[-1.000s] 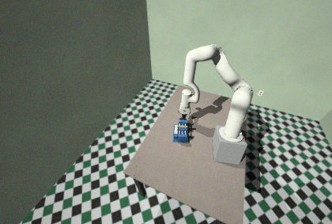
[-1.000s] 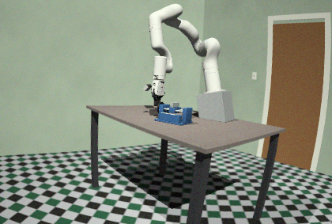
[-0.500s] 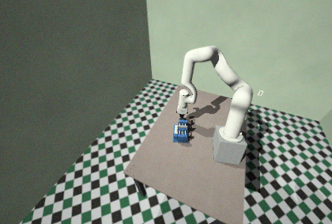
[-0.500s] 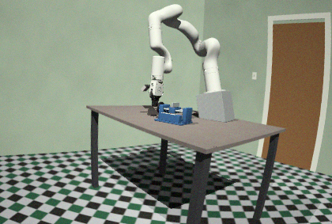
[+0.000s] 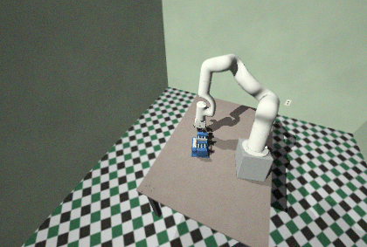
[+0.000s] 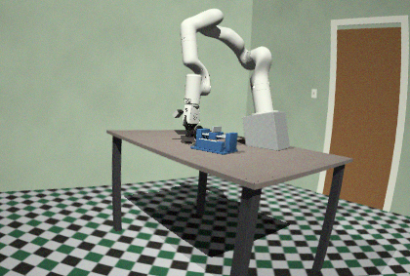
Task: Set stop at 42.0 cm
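I see gripper pointing down, clamped on handwheel | handwheel at far end of blue stop fixture, away from grey arm pedestal | fixture on table, beside pedestal

A white arm rises from a grey block on a brown table and bends down to a blue fixture. The gripper points straight down at the fixture's far end, closed on the handwheel there, too small to make out.
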You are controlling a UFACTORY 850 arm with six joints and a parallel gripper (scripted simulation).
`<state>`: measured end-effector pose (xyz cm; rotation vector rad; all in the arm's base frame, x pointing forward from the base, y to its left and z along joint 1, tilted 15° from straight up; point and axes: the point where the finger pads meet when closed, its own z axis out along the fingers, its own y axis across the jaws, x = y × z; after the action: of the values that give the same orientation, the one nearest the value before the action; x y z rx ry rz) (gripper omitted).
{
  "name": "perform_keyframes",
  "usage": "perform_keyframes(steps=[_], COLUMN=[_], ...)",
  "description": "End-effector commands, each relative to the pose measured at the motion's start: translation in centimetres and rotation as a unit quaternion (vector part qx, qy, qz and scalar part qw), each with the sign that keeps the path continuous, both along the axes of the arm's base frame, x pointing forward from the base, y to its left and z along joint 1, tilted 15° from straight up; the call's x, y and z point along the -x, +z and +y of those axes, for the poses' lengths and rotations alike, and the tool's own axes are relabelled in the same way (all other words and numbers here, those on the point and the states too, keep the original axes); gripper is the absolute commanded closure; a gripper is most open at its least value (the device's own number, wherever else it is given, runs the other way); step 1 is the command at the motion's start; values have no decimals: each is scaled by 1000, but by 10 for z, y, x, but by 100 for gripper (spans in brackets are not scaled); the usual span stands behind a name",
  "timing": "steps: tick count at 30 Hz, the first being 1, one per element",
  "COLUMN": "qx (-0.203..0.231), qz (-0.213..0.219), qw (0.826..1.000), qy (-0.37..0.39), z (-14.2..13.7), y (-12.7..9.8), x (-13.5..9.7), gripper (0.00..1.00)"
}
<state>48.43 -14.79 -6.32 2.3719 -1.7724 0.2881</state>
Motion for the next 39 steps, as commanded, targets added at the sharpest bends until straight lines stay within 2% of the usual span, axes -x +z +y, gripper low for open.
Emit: perform_keyframes(steps=[1,23,39], qx=[0,0,0], qz=[-1,-1,-1], qw=[1000,1000,1000], qy=[0,0,0], z=[-2,-10,-15], y=[-5,-18,-17], x=[1,17,33], gripper=[94,94,94])
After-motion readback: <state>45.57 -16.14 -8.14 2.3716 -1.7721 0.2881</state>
